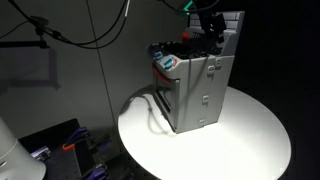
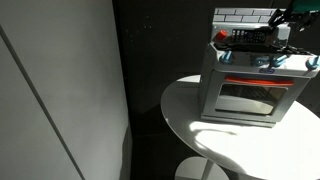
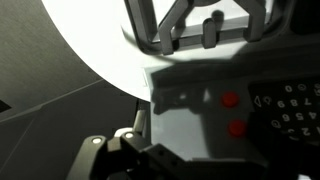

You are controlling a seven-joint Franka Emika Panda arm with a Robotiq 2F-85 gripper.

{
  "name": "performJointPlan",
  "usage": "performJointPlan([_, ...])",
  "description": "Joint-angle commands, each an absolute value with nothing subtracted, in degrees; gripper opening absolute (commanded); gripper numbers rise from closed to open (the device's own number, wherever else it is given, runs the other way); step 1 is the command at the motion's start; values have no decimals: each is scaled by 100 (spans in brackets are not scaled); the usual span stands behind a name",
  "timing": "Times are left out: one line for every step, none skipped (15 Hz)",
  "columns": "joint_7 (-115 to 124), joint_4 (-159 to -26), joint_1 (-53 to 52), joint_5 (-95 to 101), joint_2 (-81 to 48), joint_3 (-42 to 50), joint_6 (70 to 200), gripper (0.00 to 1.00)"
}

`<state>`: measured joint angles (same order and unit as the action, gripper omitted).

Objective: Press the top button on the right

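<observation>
Likely the small red button (image 3: 230,100) is stiff plastic with short travel; push its centre squarely. Whether the gripper (image 3: 118,150) has its fingers spread, I cannot tell.

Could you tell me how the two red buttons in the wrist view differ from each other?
The upper red button sits higher in the picture; the lower red button lies below it, slightly further right. The lower looks a little larger than the upper. Both are round, red and on one grey panel.
</observation>
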<state>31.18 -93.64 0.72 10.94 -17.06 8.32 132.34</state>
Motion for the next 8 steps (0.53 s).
performJointPlan([3171, -9326, 63, 1137, -1629, 927, 13011, 100])
performJointPlan([3127, -9384, 75, 1108, -1576, 915, 13011, 100])
performJointPlan([3108, -9414, 80, 1096, -1542, 910, 13004, 100])
performJointPlan([3104, -9426, 81, 1094, -1522, 909, 12996, 100])
performJointPlan([3105, -9433, 82, 1089, -1504, 907, 12978, 100])
performJointPlan([3111, -9436, 84, 1089, -1483, 908, 12943, 100])
performJointPlan([3121, -9437, 88, 1094, -1469, 915, 12903, 100])
performJointPlan([3113, -9443, 96, 1086, -1448, 922, 12823, 100])
